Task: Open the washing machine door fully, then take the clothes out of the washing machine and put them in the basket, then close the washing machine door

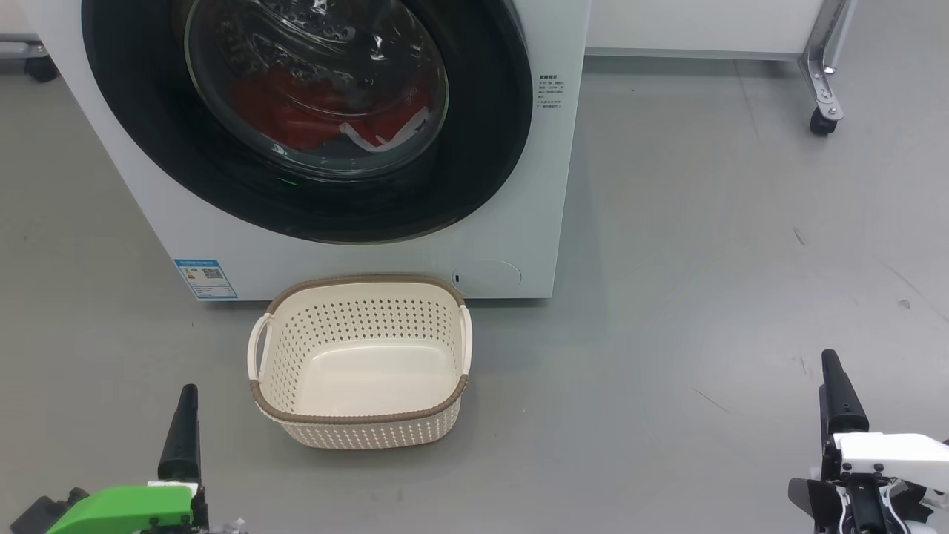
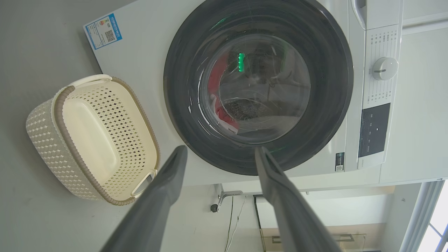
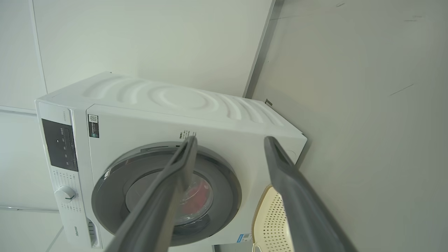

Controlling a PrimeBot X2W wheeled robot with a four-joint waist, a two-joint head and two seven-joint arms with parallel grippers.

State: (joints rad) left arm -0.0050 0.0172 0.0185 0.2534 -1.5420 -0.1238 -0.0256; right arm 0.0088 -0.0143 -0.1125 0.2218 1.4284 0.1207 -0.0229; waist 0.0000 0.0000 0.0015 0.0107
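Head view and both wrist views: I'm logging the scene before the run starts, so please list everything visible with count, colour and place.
washing machine: one, white, standing on the floor
door: one, black ring around clear glass, on the machine's front, appears shut
clothes: count unclear, red with white trim, inside the drum behind the glass
basket: one, cream with brown rim, empty, on the floor before the machine
label: one, blue, machine's lower front corner
dial: one, white, control panel
wheeled metal legs: two, silver, one on each side of the machine
floor: grey
left gripper: one, dark fingers, open
right gripper: one, dark fingers, open
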